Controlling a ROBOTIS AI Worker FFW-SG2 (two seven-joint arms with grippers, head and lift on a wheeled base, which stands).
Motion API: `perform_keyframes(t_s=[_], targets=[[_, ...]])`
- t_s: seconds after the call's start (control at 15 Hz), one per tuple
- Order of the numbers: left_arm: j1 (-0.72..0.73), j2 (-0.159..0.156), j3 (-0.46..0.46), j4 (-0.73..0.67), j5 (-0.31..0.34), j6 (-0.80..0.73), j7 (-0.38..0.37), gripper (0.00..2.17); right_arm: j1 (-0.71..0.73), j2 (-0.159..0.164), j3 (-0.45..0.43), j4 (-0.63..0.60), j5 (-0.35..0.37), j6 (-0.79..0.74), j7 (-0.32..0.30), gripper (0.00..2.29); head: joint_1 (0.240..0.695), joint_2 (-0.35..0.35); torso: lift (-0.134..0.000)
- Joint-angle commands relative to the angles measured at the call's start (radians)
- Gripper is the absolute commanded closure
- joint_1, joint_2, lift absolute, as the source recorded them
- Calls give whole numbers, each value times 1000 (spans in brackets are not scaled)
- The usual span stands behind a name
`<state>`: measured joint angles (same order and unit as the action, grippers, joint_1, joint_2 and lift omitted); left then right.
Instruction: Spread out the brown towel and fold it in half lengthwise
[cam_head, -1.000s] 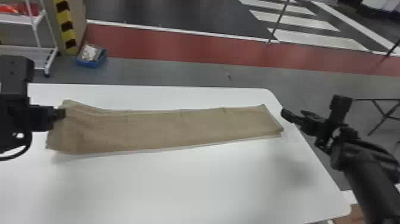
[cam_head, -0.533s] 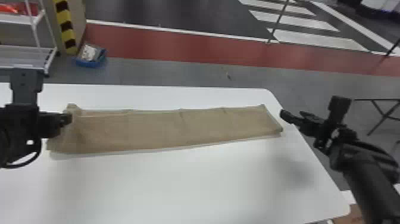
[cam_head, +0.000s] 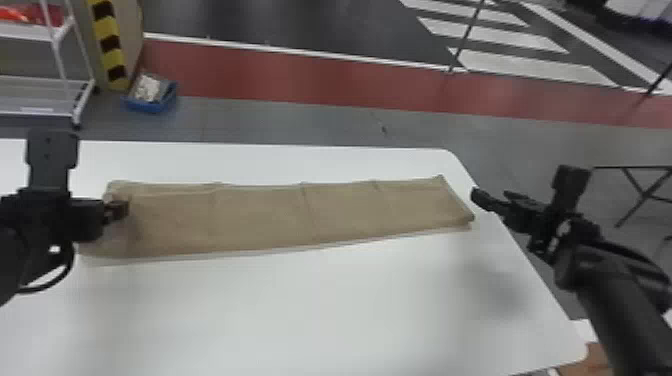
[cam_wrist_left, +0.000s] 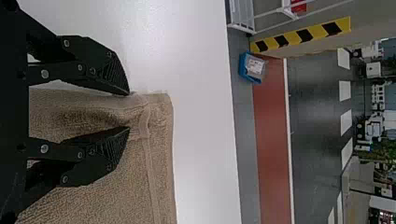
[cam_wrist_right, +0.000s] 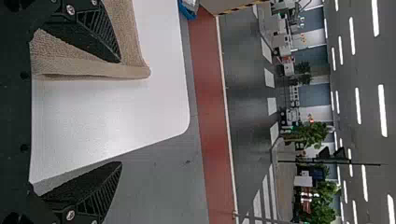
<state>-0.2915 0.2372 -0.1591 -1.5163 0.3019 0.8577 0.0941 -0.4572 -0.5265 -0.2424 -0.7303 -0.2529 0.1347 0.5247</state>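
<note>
Likely tidying the folded towel (cam_head: 260, 215), with left tool (cam_wrist_left: 129, 111) spread mid-left and right tool (cam_wrist_right: 120, 112) spread mid-right in the head view, next to flatten the rumpled end (cam_wrist_left: 159, 109).

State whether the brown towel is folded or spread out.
Folded: the brown towel lies as a long, narrow strip on the table, with a lower layer peeking out along its near edge.
</note>
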Motion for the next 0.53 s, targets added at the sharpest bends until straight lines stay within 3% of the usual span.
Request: perform_keyframes(t_s=[0.0, 0.07, 0.13, 0.27, 0.47], targets=[[-8, 1, -2, 28, -7, -21, -2, 741, -1, 0, 0, 0, 0, 0, 0, 113, 695, -279, -128], [-9, 1, -2, 30, -7, -21, -7, 785, -1, 0, 0, 0, 0, -3, 0, 113, 695, -278, -128], [-6, 1, -2, 24, -6, -21, -1, 1065, -1, 0, 0, 0, 0, -7, 0, 113, 695, -276, -128], [11, 2, -3, 4, -6, -21, 10, 1271, -3, 0, 0, 0, -2, -7, 0, 113, 695, -275, -128], [41, 10, 7, -108, 3, -15, 27, 1268, -5, 0, 0, 0, -2, -10, 0, 113, 695, -276, -128]])
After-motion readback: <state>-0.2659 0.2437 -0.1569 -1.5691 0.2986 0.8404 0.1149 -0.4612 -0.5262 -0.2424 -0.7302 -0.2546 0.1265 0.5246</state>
